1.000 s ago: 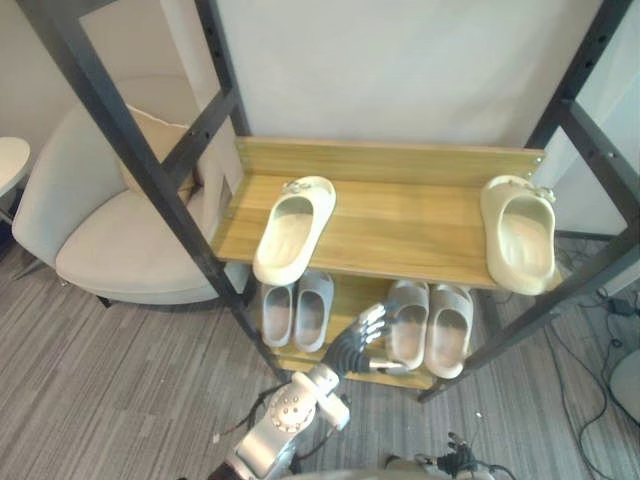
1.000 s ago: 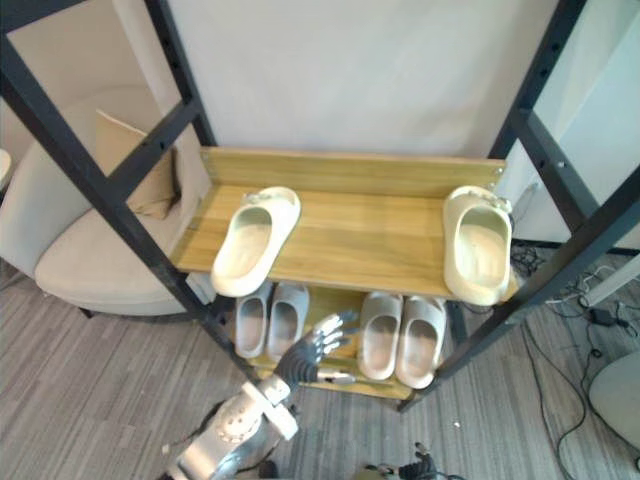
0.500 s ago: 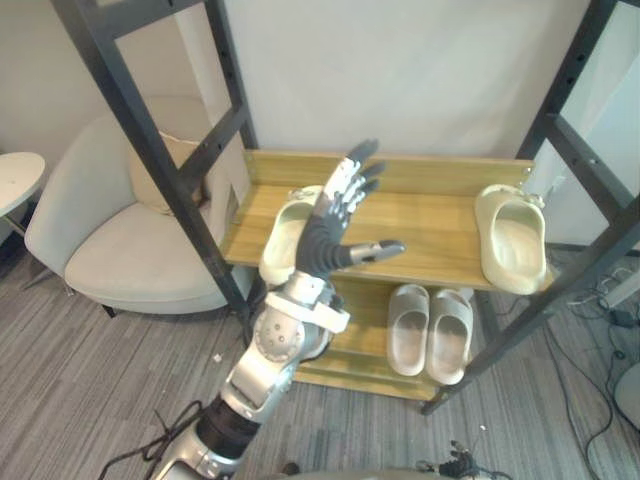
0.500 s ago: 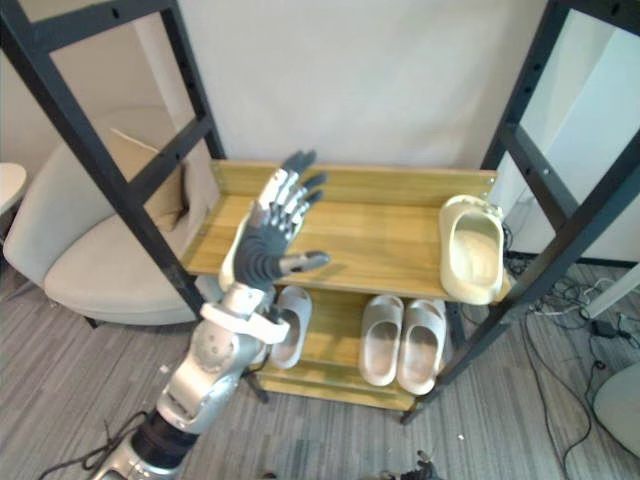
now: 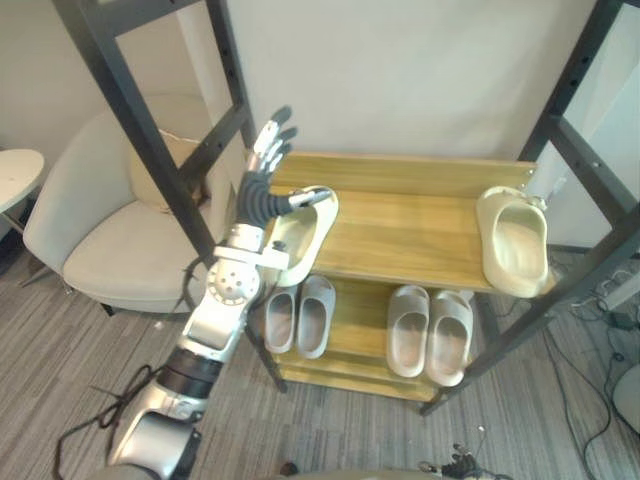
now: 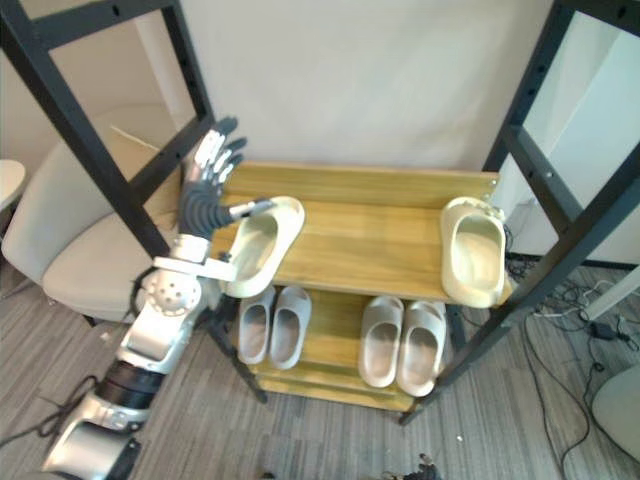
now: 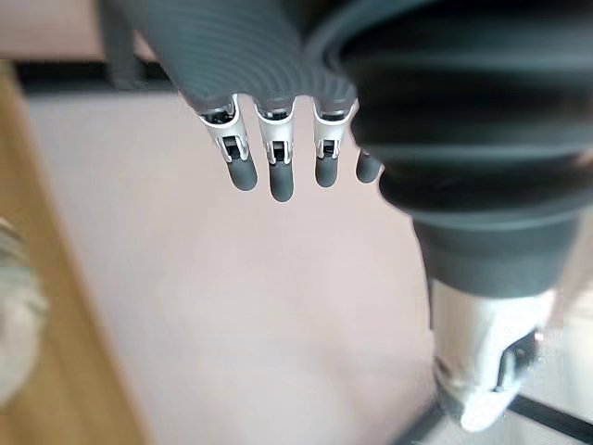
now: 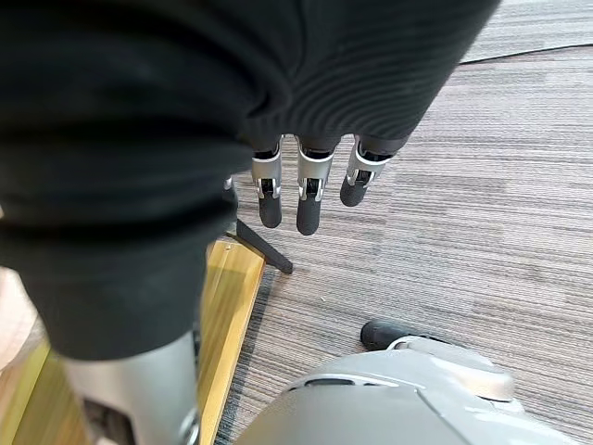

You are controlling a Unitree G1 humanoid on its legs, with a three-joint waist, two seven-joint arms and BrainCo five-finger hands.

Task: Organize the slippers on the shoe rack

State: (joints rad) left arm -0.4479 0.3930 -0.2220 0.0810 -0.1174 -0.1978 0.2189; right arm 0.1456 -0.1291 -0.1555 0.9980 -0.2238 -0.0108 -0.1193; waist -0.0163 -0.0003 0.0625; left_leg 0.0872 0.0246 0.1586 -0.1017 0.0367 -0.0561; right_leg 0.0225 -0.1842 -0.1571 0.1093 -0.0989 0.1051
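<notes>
One cream slipper [image 5: 306,236] lies at the left end of the rack's wooden top shelf [image 5: 410,225], its heel hanging over the front edge. Its mate [image 5: 517,245] lies at the right end. My left hand [image 5: 258,196] is raised just left of the left slipper, open, fingers straight and pointing up, thumb reaching over the slipper's toe. In the left wrist view its fingers [image 7: 273,171] face the pale wall. My right hand [image 8: 306,199] hangs open above the carpet beside the rack's bottom board [image 8: 227,297].
Two pairs of grey-white slippers [image 5: 298,314] [image 5: 432,331] stand on the lower shelf. Black slanted posts [image 5: 140,110] frame the rack on both sides. A cream armchair [image 5: 110,235] with a cushion sits to the left, and a round white table [image 5: 15,170] at the far left.
My left hand has risen from in front of the lower shelf and swung left, from before the shelf's middle to beside the left cream slipper. The slippers have not moved.
</notes>
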